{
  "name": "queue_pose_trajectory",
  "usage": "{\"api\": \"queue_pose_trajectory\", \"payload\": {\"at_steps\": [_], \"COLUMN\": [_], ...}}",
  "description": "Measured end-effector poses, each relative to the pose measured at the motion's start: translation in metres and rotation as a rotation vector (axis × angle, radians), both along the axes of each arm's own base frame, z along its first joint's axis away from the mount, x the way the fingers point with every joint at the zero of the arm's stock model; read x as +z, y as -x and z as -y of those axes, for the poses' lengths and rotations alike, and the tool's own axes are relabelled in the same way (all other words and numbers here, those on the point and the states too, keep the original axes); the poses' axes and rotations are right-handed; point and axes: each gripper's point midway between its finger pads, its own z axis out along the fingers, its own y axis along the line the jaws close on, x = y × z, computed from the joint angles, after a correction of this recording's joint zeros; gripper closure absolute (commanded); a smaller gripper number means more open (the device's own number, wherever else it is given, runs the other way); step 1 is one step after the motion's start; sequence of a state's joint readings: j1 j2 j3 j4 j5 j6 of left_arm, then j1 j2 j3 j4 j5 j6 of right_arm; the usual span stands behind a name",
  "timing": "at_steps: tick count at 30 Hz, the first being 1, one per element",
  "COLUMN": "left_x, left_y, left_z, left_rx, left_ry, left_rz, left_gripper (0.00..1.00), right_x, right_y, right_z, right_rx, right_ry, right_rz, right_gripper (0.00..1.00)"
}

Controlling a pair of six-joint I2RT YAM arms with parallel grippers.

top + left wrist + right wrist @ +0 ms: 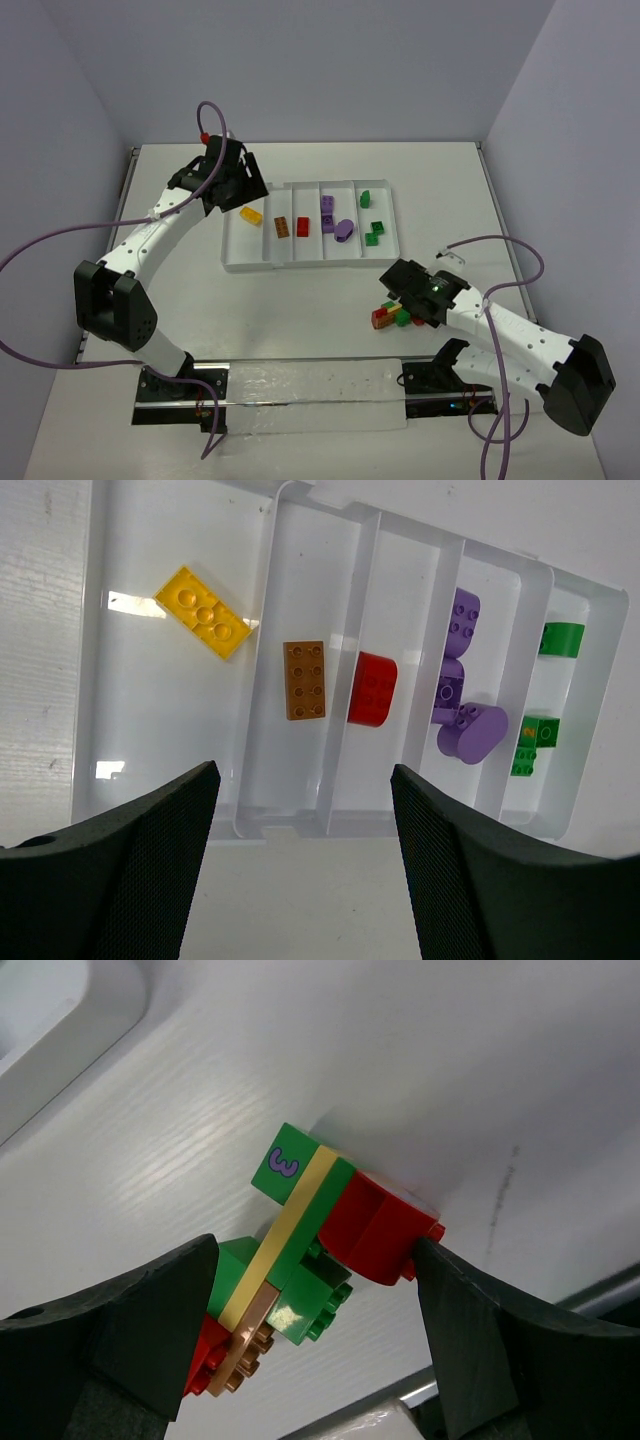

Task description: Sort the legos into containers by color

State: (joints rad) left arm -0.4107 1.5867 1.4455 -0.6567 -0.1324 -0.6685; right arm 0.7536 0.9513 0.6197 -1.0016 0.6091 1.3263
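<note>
The white tray point(243, 252) holds sorted legos: a yellow brick point(203, 611), an orange-brown one point(304, 679), a red one point(372, 688), purple ones point(455, 670) and green ones point(561, 639), each colour in its own compartment. My left gripper point(302, 770) hangs open and empty over the tray's left end point(245, 195). On the table lies a stuck-together cluster point(300, 1210) of green, red, yellow and tan bricks point(388, 316). My right gripper point(315, 1245) is open and straddles it, its fingertips close against the cluster's two red ends.
A corner of the tray point(60, 1010) shows at the top left of the right wrist view. A metal rail and clear sheet point(310, 385) run along the table's near edge, close in front of the cluster. Purple cables loop beside both arms.
</note>
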Motion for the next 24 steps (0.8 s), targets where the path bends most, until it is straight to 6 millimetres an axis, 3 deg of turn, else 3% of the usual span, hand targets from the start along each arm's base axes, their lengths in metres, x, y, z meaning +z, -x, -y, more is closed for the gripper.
{"api": "queue_pose_trajectory", "payload": {"at_steps": [7, 14, 19, 24], "left_x": [-0.009, -0.031, -0.049, -0.078], "left_y": [0.005, 0.034, 0.078, 0.150], "left_z": [0.003, 0.019, 0.066, 0.129], "left_rx": [-0.019, -0.098, -0.251, -0.512], "left_ry": [0.014, 0.034, 0.030, 0.105], "left_rz": [-0.016, -0.070, -0.104, -0.185], "left_gripper": [0.23, 0.23, 0.23, 0.30], "right_x": [0.003, 0.013, 0.037, 0.055], "right_y": [-0.021, -0.040, -0.049, -0.043], "right_z": [-0.043, -0.080, -0.078, -0.064], "right_rx": [0.168, 0.341, 0.359, 0.332], "right_ry": [-0.112, -0.167, -0.162, -0.206], "right_rz": [0.037, 0.068, 0.149, 0.236], "right_gripper": [0.14, 0.14, 0.14, 0.15]}}
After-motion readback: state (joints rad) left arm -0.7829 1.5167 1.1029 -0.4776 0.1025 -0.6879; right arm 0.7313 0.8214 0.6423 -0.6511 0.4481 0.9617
